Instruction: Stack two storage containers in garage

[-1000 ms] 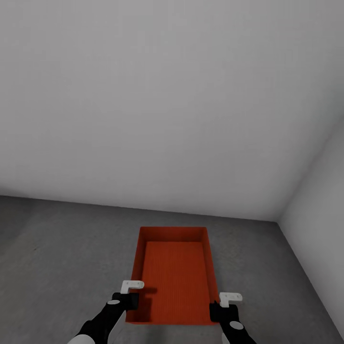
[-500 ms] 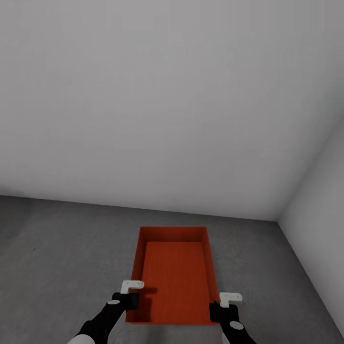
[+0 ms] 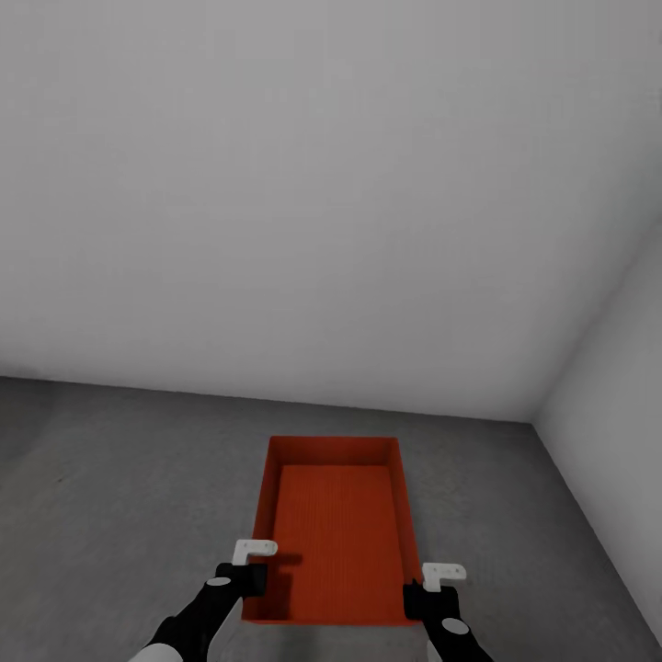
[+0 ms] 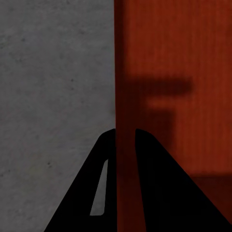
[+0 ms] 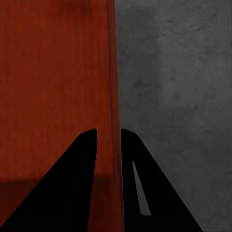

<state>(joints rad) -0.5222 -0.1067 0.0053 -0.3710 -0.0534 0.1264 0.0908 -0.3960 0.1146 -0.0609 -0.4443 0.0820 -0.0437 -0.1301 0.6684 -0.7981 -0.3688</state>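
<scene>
Orange-red shallow ribbed plastic bin [image 3: 336, 533] is clamped on both long walls near its near end: left tool [image 4: 124, 140] and right tool [image 5: 109, 137] each pinch a wall. It sits low over the dark grey speckled concrete floor [image 3: 110, 478], beside pale walls [image 3: 322, 202].

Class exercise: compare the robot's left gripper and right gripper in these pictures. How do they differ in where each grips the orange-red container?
The left gripper straddles the left side wall of the storage container; the right gripper straddles its right wall. In the head view the left gripper's shadow falls inside the bin, the right's does not. Both sit near the near corners, one finger inside, one outside, above the concrete floor.
</scene>
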